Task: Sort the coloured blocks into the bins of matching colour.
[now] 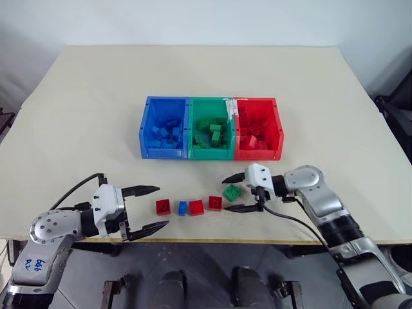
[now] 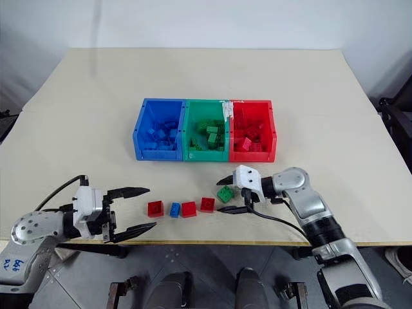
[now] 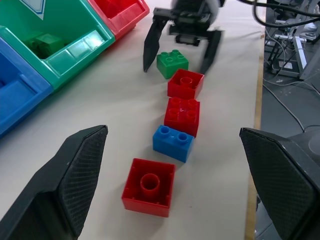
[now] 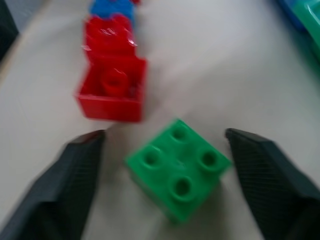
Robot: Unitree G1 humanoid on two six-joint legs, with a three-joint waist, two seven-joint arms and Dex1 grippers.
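Pale beige table (image 1: 96, 96) carries everything. Three joined bins mid-table: blue bin (image 1: 149, 129), green bin (image 1: 193, 132), red bin (image 1: 278, 132), side by side, touching. Near front edge, row of loose blocks: red block (image 1: 163, 206), blue block (image 1: 183, 208), red block (image 1: 196, 207), red block (image 1: 215, 203), close together, perhaps touching. Green block (image 1: 231, 192) just beyond row's right end, rotated askew.

Glossy plastic blocks (image 3: 173, 63) and bins (image 1: 211, 154); matt tabletop (image 1: 96, 96).
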